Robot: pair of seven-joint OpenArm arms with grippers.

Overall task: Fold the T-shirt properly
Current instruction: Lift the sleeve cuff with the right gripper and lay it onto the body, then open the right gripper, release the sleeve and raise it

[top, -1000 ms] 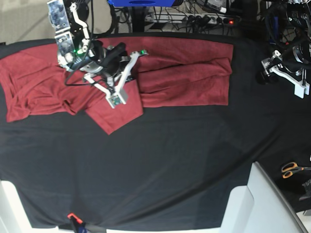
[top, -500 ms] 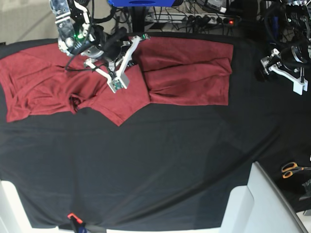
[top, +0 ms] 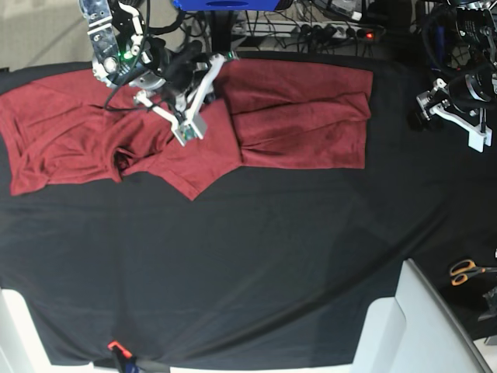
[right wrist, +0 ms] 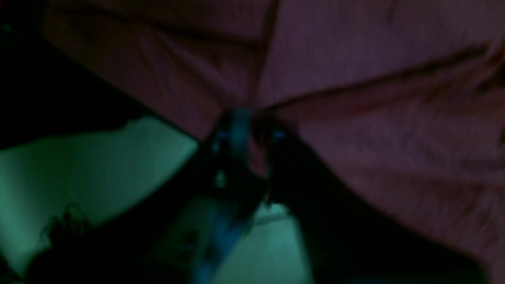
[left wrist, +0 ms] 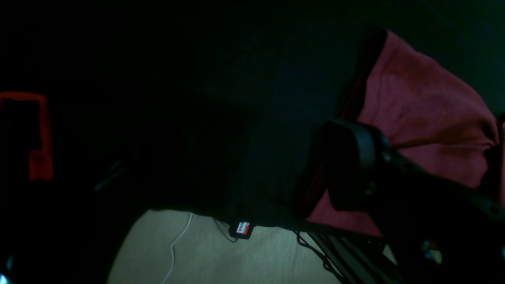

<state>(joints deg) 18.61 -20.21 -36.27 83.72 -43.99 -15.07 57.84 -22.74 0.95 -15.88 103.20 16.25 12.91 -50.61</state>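
The maroon T-shirt (top: 303,116) lies across the far side of the table, its right part folded into a neat rectangle and its left part spread and rumpled. My right gripper (top: 190,128) is raised over the shirt's middle, above a pointed flap. In the right wrist view its fingertips (right wrist: 236,126) stand close together at the T-shirt (right wrist: 394,98), where creases meet. Blur hides whether they still pinch it. My left gripper (top: 454,124) hovers open and empty over the black cover, right of the shirt. One dark finger (left wrist: 347,157) shows beside the T-shirt (left wrist: 426,118).
A black cloth cover (top: 248,256) spans the table. Orange-handled scissors (top: 466,270) lie at the right edge. A white chair-like frame (top: 423,326) stands at the front right. Cables and a power strip (top: 334,31) run behind the table.
My right gripper moved toward the table's far edge, drawing the shirt's middle flap back and flatter. Its jaws started to part. The left arm barely shifted.
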